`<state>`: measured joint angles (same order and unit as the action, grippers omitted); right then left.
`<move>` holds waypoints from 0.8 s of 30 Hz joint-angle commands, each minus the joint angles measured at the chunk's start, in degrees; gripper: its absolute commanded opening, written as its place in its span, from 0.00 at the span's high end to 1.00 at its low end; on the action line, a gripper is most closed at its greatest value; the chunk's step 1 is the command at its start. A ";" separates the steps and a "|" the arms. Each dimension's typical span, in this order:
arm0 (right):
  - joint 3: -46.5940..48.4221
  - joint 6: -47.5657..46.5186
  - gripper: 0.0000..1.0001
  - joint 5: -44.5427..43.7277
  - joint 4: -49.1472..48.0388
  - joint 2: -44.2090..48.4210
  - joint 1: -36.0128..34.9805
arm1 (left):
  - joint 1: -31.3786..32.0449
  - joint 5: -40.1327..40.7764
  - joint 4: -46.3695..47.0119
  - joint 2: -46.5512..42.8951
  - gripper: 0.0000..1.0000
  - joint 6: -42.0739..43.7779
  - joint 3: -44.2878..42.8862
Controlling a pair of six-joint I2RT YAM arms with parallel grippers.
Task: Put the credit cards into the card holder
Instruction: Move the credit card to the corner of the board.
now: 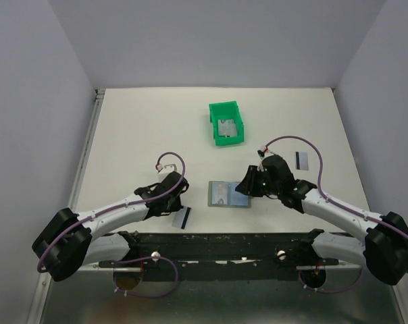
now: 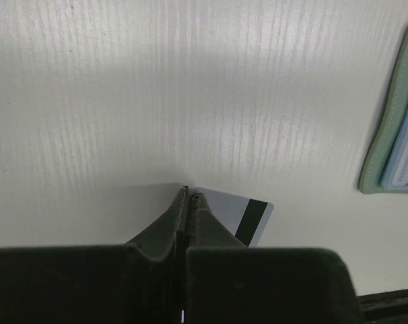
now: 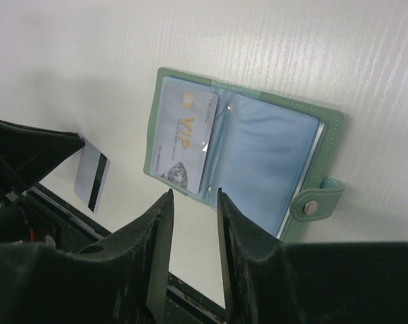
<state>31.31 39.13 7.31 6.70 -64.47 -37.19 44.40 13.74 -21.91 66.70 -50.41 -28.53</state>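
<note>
Card holder (image 1: 229,194) lying open at the centre of the desk (image 1: 136,135), a VIP card (image 3: 187,138) in one pocket.
Right gripper (image 3: 190,206) hovers over the holder's right half, jaws apart and empty. Left gripper (image 2: 188,196) is closed on nothing, its tips just beside a credit card (image 2: 239,214) at lower left of centre. A second credit card (image 1: 300,160) lies at right, and a green bin (image 1: 226,123) sits above.
</note>
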 commanded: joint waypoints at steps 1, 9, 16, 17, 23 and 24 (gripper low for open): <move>-0.90 0.24 0.60 0.60 1.65 0.66 -0.43 | 2.09 -0.38 -1.11 -0.95 1.00 -3.19 2.25; -0.90 0.15 0.60 0.51 1.56 0.48 -0.43 | 3.15 5.33 -4.63 -3.86 0.73 -1.89 -2.74; -0.99 -0.02 0.59 0.34 2.18 1.10 -0.43 | 2.18 5.78 -3.14 5.27 0.64 1.02 -7.67; -1.07 -0.02 0.59 0.16 2.35 1.27 -0.43 | 2.18 5.69 -2.96 6.59 0.64 0.93 -7.85; -1.52 0.24 0.59 -0.02 2.44 1.71 -0.43 | 2.44 4.81 -1.47 9.94 0.64 0.40 -6.62; -1.69 0.15 0.59 -0.10 2.44 1.71 -0.43 | 2.44 4.81 -1.47 10.12 0.64 0.40 -6.27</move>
<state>30.76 39.13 7.29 7.44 -63.59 -37.19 46.83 17.80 -24.16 76.01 -50.57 -35.83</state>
